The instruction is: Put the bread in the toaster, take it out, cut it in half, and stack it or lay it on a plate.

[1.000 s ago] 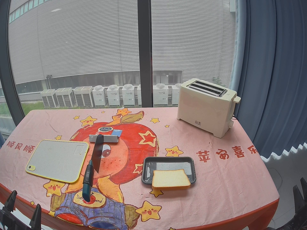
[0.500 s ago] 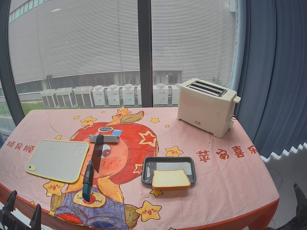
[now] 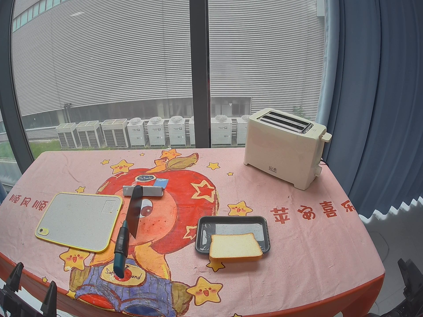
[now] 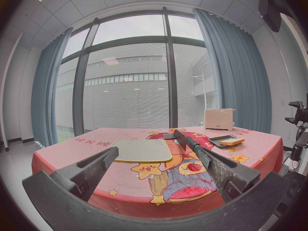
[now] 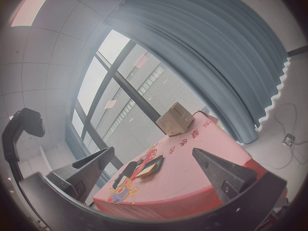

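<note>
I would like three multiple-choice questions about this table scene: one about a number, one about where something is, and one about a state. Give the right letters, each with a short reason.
1. How many slots does the toaster have on top?
A. one
B. two
C. four

2. Where is the bread?
A. in a toaster slot
B. on the floor
C. on the near edge of the black tray

3. How is the left gripper?
A. open, holding nothing
B. shut on the bread
C. shut, holding nothing

Answers:
1 B: two dark slots lie side by side on its top in the head view.
2 C: the slice rests over the tray's near rim.
3 A: its fingers stand wide apart with nothing between them.
</note>
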Available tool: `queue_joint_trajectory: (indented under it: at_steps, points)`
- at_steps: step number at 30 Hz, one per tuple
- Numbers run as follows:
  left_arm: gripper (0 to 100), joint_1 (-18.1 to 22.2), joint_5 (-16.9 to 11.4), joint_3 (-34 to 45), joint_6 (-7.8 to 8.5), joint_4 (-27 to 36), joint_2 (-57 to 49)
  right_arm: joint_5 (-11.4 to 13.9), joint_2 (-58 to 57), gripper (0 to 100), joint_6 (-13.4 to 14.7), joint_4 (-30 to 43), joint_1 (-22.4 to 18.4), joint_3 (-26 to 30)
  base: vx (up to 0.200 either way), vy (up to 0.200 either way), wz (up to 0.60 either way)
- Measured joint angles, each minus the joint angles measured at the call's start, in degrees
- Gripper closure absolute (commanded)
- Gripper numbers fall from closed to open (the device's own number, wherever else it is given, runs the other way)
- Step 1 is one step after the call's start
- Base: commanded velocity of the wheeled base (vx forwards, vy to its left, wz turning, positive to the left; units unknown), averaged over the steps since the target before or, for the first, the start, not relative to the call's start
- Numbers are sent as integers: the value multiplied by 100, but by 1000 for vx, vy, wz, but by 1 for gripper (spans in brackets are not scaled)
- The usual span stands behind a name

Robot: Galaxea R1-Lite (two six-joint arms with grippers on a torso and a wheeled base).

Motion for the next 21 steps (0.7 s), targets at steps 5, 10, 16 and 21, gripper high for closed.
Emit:
queue_joint_trajectory:
  at_steps: [5, 10, 16, 21]
  points:
    - [0, 0, 0, 0, -4, 0, 0, 150, 0, 0, 134, -5, -11, 0, 0, 0, 0]
    - [0, 0, 0, 0, 0, 0, 0, 232, 0, 0, 366, -2, -11, 0, 0, 0, 0]
    - [0, 0, 2, 0, 0, 0, 0, 511, 0, 0, 669, 2, -24, 0, 0, 0, 0]
    - [0, 0, 0, 0, -2, 0, 0, 605, 41, 0, 944, -60, -30, 0, 0, 0, 0]
